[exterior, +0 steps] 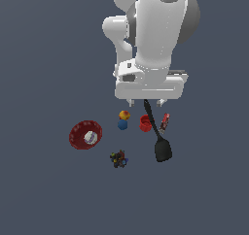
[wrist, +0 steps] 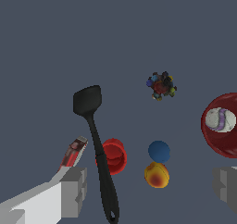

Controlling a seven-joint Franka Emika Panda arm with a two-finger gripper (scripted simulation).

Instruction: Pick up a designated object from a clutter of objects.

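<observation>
The dark-red stick [exterior: 165, 122], slim and short with black and whitish marks, lay on the bench [exterior: 44, 190] just beside the black spatula [exterior: 156, 132], on the side away from the red cup [exterior: 145, 123]. The gripper [wrist: 150, 186] hung above the clutter, jaws spread wide and holding nothing, one finger [wrist: 74, 190] near the stick's end.

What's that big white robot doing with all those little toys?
The robot's pincer is open and hangs above the toys, holding nothing. It is meant to pick up the thin dark-red stick, which lies beside the black spatula. A red cup, two balls and a red dish lie nearby.
</observation>
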